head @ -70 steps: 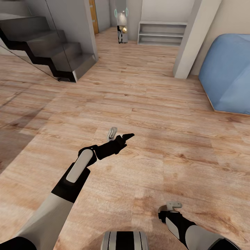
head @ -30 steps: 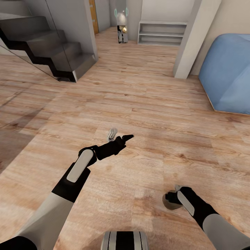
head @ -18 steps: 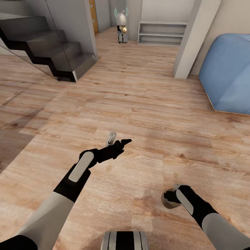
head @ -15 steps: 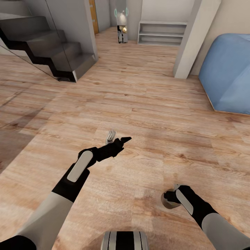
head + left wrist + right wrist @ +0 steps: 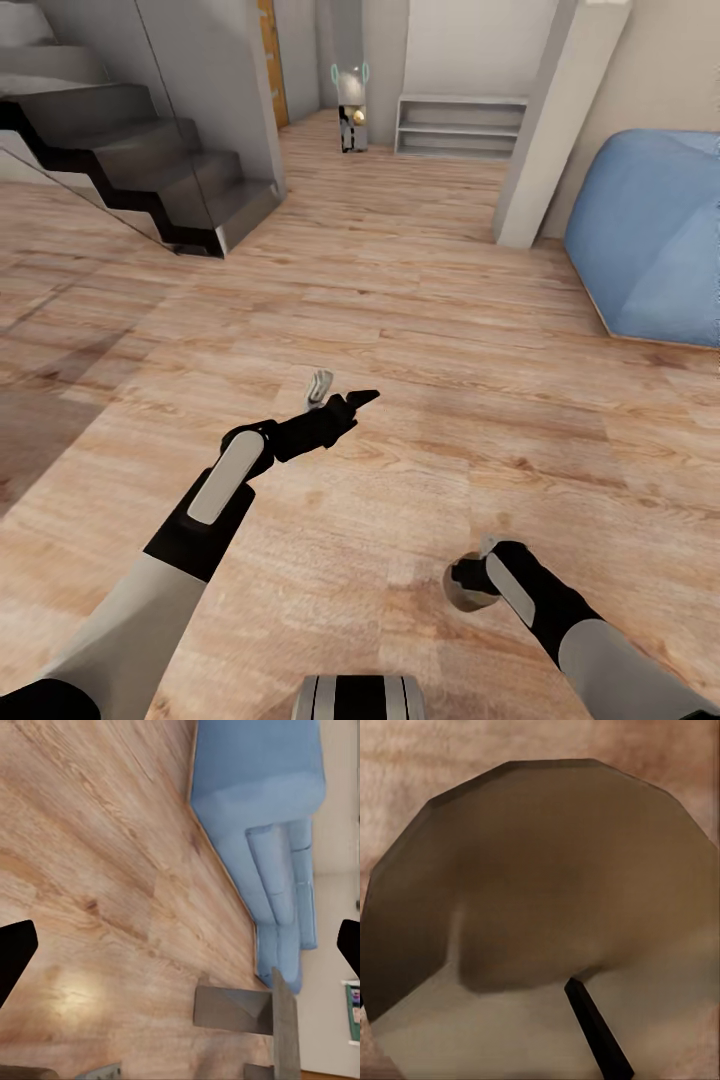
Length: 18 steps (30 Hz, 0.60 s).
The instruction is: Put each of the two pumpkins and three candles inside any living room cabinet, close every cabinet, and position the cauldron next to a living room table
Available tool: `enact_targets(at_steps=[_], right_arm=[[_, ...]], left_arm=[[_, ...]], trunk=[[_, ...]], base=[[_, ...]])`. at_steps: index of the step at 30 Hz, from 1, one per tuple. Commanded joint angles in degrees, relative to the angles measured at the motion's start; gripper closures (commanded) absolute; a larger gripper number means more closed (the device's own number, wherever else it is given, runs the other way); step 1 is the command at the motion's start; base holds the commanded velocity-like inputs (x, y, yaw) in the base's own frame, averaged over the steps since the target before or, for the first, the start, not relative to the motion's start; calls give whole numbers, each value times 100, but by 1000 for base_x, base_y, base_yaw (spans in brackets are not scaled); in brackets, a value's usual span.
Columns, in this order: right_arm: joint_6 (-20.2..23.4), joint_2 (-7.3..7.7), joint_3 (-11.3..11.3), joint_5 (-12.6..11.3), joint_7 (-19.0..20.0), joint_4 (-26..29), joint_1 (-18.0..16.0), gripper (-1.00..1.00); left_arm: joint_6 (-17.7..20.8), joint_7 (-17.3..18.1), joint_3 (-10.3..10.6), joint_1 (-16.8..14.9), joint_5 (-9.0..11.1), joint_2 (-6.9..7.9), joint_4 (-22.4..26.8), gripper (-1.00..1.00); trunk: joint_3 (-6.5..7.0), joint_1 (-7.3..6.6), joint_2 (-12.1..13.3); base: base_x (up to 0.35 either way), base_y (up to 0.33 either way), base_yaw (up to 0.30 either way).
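Note:
A round, tan-brown candle [image 5: 462, 594] hangs just above the wood floor [image 5: 420, 300] at the lower right, under my right gripper [image 5: 472, 580], which points down and is shut on it. In the right wrist view the candle's flat top [image 5: 540, 892] is very close, with one of my black gripper fingers in front of it. My left gripper [image 5: 340, 392] reaches forward over the middle of the floor, open and holding nothing. Its two black fingertips [image 5: 13, 958] sit far apart at the edges of the left wrist view.
Dark stairs [image 5: 150, 170] rise at the far left. A pale pillar [image 5: 545, 130] stands at the right, with a blue sofa [image 5: 650, 230] beyond it and a low open shelf unit [image 5: 460, 125] against the back wall. A small figure [image 5: 350, 105] stands down the hallway.
The whole picture has shifted down, so the camera moved. Over the last two seconds my right wrist turned downward with the candle under it, then drifted slightly left. The left arm barely moved.

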<state>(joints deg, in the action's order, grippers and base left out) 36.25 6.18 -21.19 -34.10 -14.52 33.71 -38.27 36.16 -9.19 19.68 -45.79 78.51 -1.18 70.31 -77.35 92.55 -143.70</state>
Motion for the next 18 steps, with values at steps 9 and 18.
enact_targets(at_steps=[9,18], right_arm=[[-39,10,3,-23,12,-31,4,100],[-73,14,3,-13,30,-31,4,100]], left_arm=[[6,-13,9,0,-11,-49,0,-100],[6,-13,10,0,-11,-49,0,-100]], trunk=[[200,-23,12],[399,-46,24]], base=[[0,0,0],[0,0,0]])
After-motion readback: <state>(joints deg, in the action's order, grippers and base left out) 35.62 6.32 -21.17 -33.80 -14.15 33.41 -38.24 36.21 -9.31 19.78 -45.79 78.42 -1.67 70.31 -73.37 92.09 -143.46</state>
